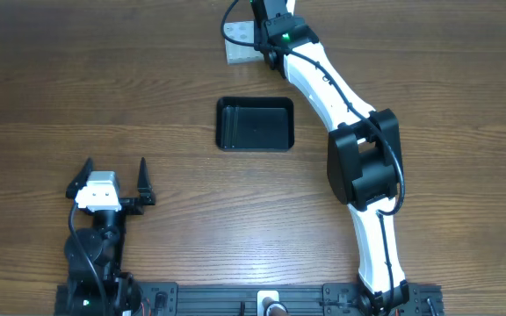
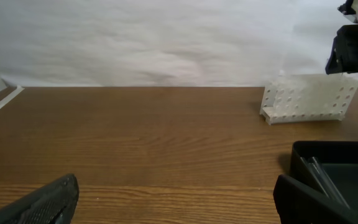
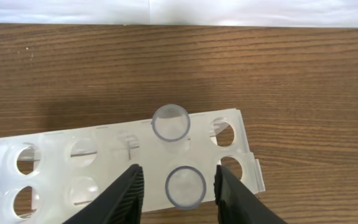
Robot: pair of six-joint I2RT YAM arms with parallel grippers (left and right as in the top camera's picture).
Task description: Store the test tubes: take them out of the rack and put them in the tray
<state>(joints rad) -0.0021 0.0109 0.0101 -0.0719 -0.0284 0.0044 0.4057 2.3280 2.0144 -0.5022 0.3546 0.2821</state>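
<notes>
The white test tube rack (image 3: 104,168) stands at the table's far edge and holds two clear tubes near one end. My right gripper (image 3: 180,194) hangs over the rack, open, with its fingers on either side of the nearer tube (image 3: 185,186) and not touching it. The second tube (image 3: 170,122) stands one row farther on. In the top view the right gripper (image 1: 266,25) sits over the rack (image 1: 238,44), and the black tray (image 1: 221,125) lies in front of it. Clear tubes (image 2: 323,174) seem to lie in the tray (image 2: 303,152). My left gripper (image 1: 114,168) rests open near its base.
A white wall or sheet rises just behind the rack (image 2: 308,99). Bare wooden table surrounds the tray on all sides. The right arm (image 1: 363,158) stretches diagonally past the tray's right side.
</notes>
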